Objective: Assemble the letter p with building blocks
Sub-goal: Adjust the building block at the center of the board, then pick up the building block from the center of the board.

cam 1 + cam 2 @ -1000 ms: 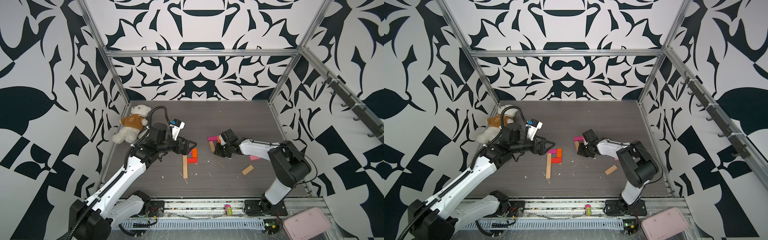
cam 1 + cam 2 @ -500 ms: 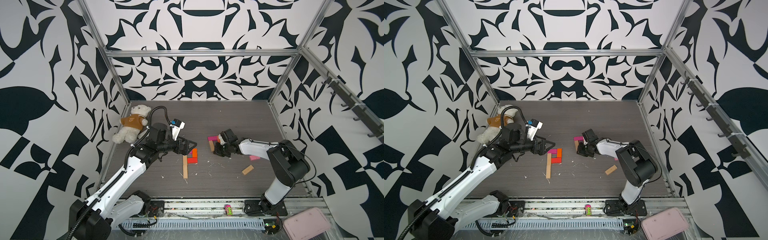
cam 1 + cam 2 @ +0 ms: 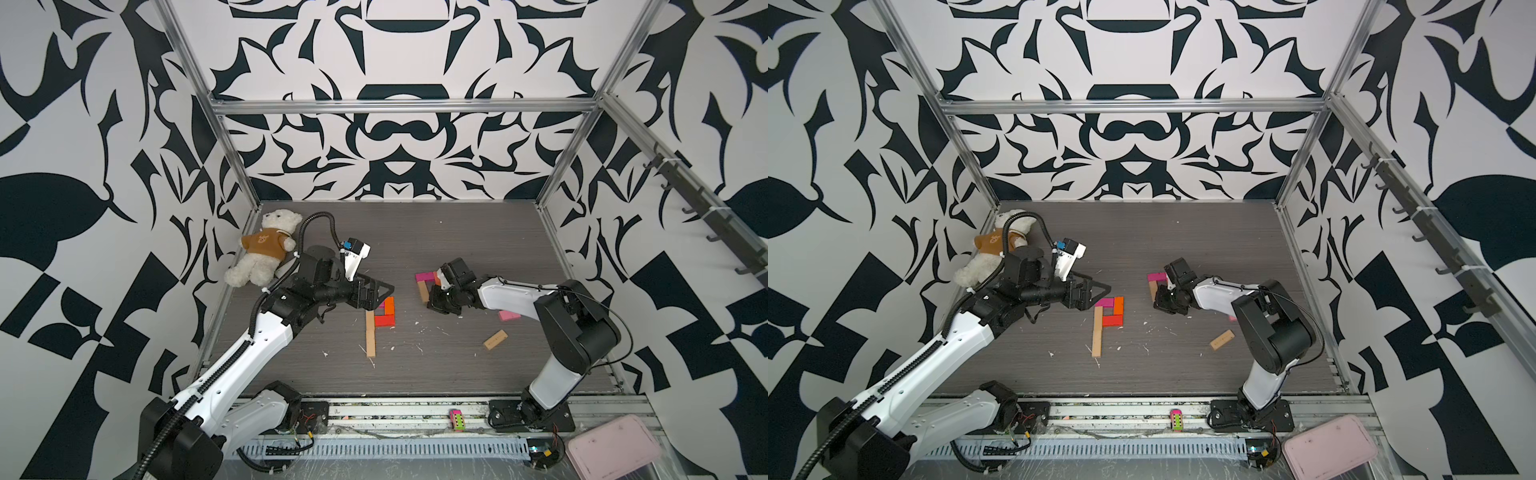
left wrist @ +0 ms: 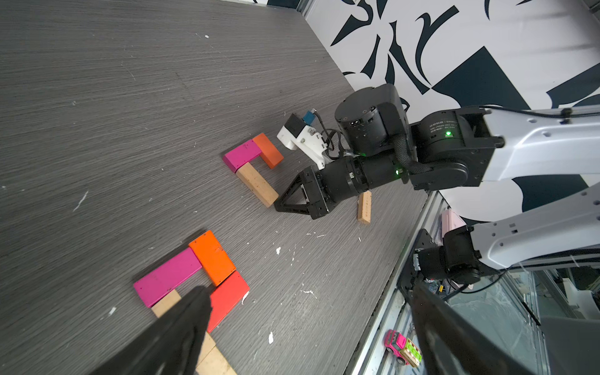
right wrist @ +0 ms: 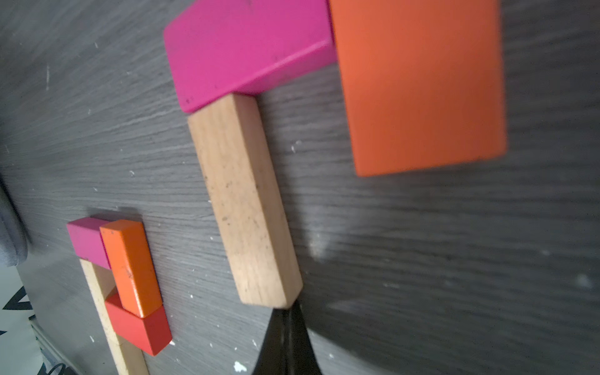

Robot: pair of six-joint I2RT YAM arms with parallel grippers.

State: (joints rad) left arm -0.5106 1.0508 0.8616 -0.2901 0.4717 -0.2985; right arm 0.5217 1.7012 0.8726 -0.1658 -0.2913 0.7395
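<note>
Building blocks form a p shape mid-table: a tan stem [image 3: 370, 337], a magenta block [image 4: 167, 276], an orange block [image 3: 389, 306] and a red block [image 3: 384, 320]. My left gripper [image 3: 376, 297] [image 4: 308, 308] hovers open just above the top of this shape, with nothing between its fingers. To the right lies a second group: a magenta block [image 3: 426, 277], a tan block [image 3: 423, 292] [image 5: 243, 201] and an orange block [image 5: 418, 84]. My right gripper [image 3: 431, 304] [image 5: 287, 313] is shut and empty, its tip touching the tan block's near end.
A loose tan block [image 3: 495, 339] and a light pink block [image 3: 509, 316] lie near the right arm. A teddy bear [image 3: 266, 249] sits at the back left. A toy car [image 3: 456, 419] and a pink tray [image 3: 615, 453] lie off the table's front edge.
My right gripper has edged slightly left against the tan block. The left arm and the p-shaped group have not moved.
</note>
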